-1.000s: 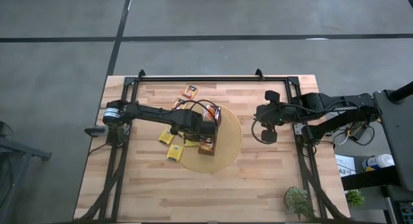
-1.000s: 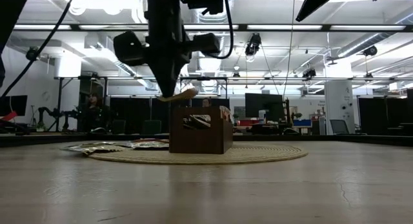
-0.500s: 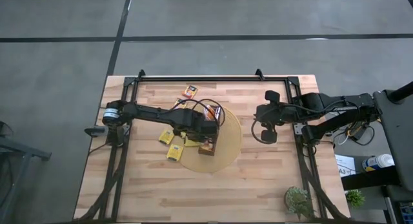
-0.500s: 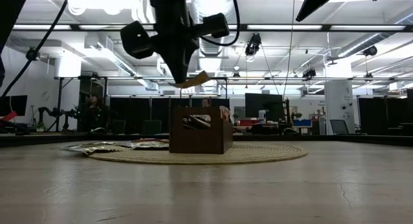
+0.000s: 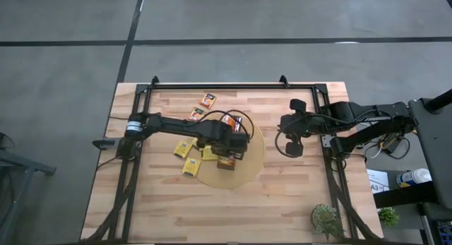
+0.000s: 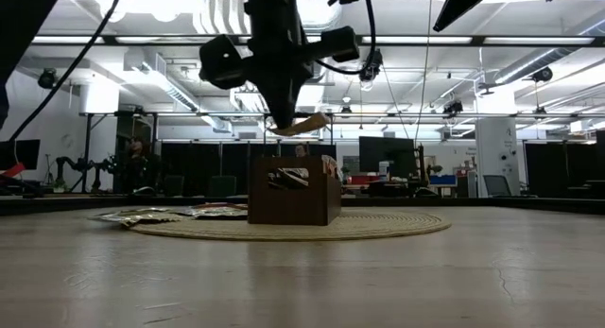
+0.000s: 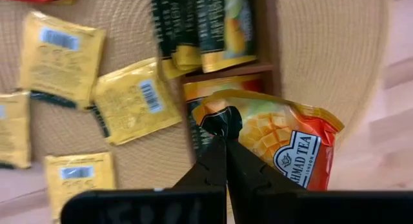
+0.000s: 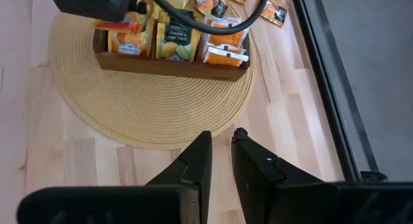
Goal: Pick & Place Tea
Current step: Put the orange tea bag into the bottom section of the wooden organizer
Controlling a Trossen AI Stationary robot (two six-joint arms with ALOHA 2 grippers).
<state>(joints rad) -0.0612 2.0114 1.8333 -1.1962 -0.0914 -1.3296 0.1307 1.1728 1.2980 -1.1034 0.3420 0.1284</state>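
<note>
My left gripper point(image 5: 235, 140) hangs over the long dark-brown tray point(image 5: 226, 162), shut on an orange tea sachet point(image 7: 284, 146). The low view shows that sachet point(image 6: 304, 126) in the air above the tray point(image 6: 293, 203). The tray stands on a round tan mat point(image 5: 251, 167) and holds upright sachets point(image 8: 174, 40). Yellow sachets point(image 5: 187, 157) lie flat on the table and the mat's left edge; orange ones point(image 5: 207, 99) lie farther back. My right gripper point(image 8: 221, 143) waits at the table's right side, slightly open, with nothing between its fingers. My left gripper pinches the orange sachet between its two fingers at its end edge point(image 7: 210, 111). The fingers come from above, pointing steeply down. The sachet sticks out sideways from the fingertips, nearly level and a little tilted, lifted clear of the tray.
A small green plant point(image 5: 326, 218) stands at the table's near right corner. A black frame rail point(image 5: 233, 85) runs along the far edge. Bare wood lies in front of the mat point(image 5: 212, 210).
My left gripper has carried the orange sachet toward the table's right edge and slightly up, from beside the tray's left side to over the tray. It has stayed shut on the sachet, which remains clear of everything.
</note>
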